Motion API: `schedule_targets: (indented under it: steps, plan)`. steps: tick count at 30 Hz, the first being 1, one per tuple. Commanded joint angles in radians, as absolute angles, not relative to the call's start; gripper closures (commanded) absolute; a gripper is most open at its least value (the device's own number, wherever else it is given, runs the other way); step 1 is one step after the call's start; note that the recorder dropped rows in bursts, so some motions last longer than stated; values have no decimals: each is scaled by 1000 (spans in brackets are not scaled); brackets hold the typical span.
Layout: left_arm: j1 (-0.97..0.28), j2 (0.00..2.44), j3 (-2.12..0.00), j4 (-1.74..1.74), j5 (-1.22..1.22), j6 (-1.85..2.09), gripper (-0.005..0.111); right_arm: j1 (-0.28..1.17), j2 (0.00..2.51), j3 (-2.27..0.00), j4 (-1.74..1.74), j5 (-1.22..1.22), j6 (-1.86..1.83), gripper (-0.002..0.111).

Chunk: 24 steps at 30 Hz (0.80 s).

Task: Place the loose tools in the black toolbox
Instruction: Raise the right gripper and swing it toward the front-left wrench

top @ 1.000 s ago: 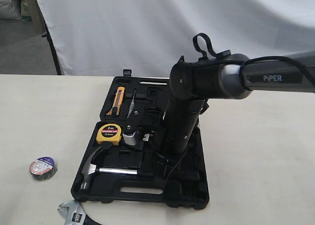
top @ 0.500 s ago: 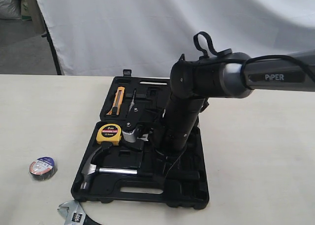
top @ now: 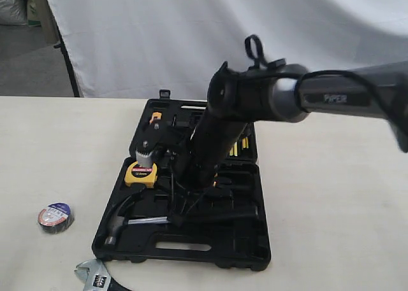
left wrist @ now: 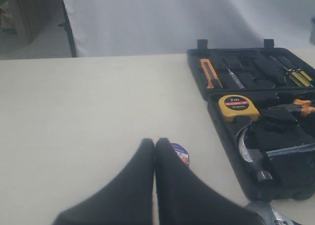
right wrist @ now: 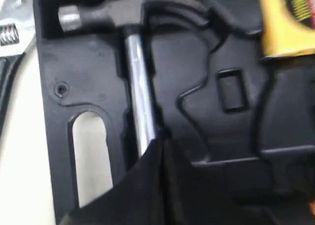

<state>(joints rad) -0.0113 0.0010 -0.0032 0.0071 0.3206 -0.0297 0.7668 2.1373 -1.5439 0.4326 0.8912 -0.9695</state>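
The black toolbox [top: 248,253] lies open on the table. The claw hammer [top: 121,218] rests in a recess of its near half, its steel shaft [right wrist: 138,97] running under my right gripper [right wrist: 160,142]. That gripper is shut and hovers over the shaft; the hammer's black handle shows to the right of it. The black tape roll [top: 55,217] sits on the table left of the case. The silver wrench [top: 95,278] lies at the table's front edge. My left gripper [left wrist: 155,142] is shut on nothing, held level well above the table.
A yellow tape measure [top: 141,173], orange-handled pliers [left wrist: 301,106] and an orange utility knife [left wrist: 209,73] sit in the case. The handle slot [right wrist: 88,156] is beside the hammer shaft. A white cloth backdrop [top: 191,36] hangs behind the table.
My right arm has swung left and tilted over the near half of the case, its wrist now above the tape measure. Hammer, tape roll and wrench have not moved.
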Motion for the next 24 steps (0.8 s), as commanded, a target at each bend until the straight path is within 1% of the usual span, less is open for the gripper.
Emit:
schedule_targets:
  steps: [1, 7, 20, 24]
  plan:
    - [-18, 0, 0, 6, 319, -31, 106, 781, 2233, -1546, 442, 940, -984, 109]
    - [-18, 0, 0, 6, 319, -31, 106, 784, 2259, -1553, 437, 949, -981, 109]
    - [-18, 0, 0, 6, 319, -31, 106, 784, 2001, -1626, 414, 939, -894, 109]
    - [-18, 0, 0, 6, 319, -31, 106, 796, 1963, -1626, 466, 988, -894, 109]
